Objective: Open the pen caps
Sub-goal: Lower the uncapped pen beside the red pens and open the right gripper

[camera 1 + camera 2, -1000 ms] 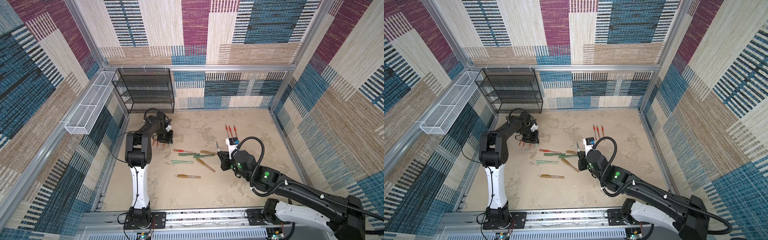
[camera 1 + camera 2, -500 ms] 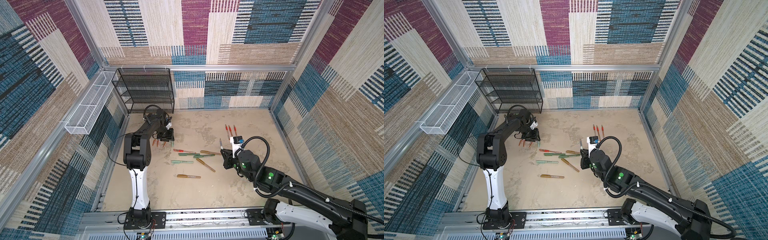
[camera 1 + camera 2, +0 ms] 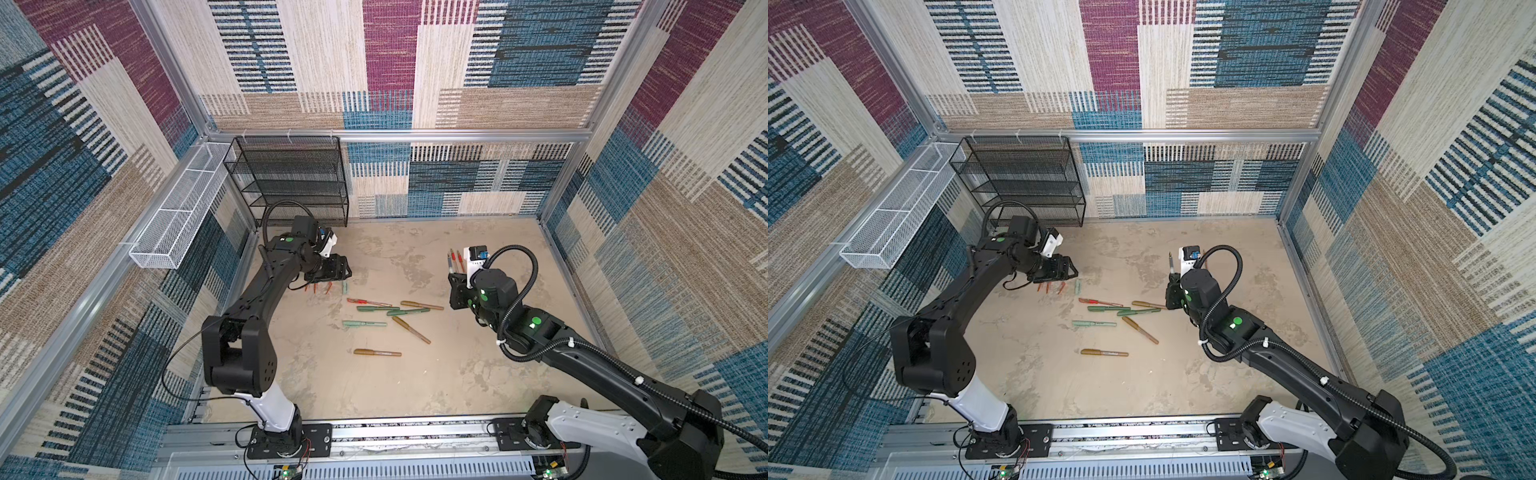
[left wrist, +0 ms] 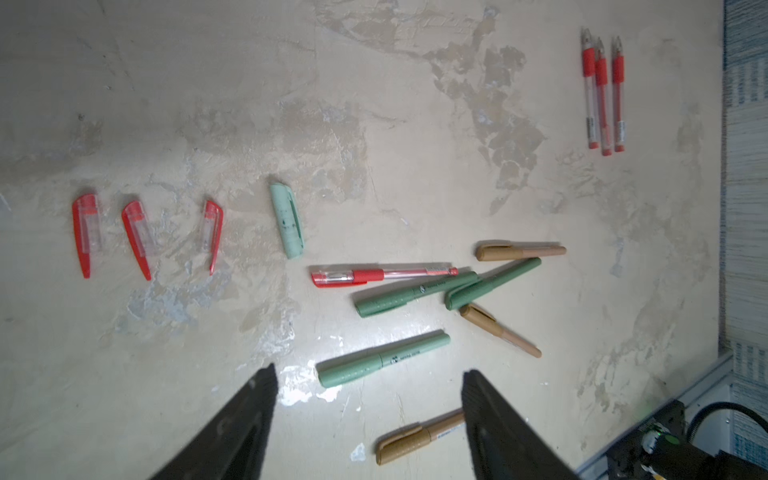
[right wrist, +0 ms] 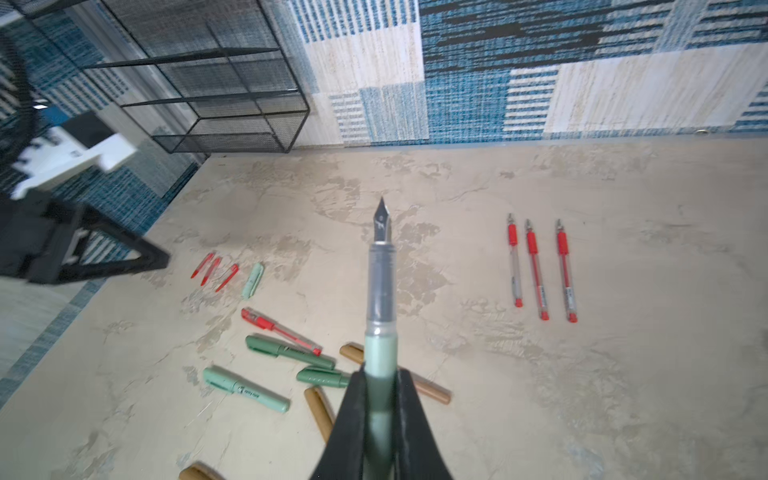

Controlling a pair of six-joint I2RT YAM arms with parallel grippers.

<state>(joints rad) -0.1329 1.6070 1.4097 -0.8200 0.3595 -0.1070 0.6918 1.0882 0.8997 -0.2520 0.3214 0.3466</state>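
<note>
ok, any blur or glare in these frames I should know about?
Left wrist view: glare patch on the table by the capped pale green pen; left tool fingers soft-edged. Right wrist view: left tool smeared at the frame edge, fountain pen in the right tool sharp. Both top views: even light, sharp.

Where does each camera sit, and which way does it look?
Both top views: high over the front rail, looking down at the table; left arm and right arm show.
Left wrist: above the table, looking down on red caps and capped pens; its open fingers show.
Right wrist: low, facing the back wall and black rack; its fingers clamp the mint pen.
Shared: both wrist views show the mint cap.
</note>
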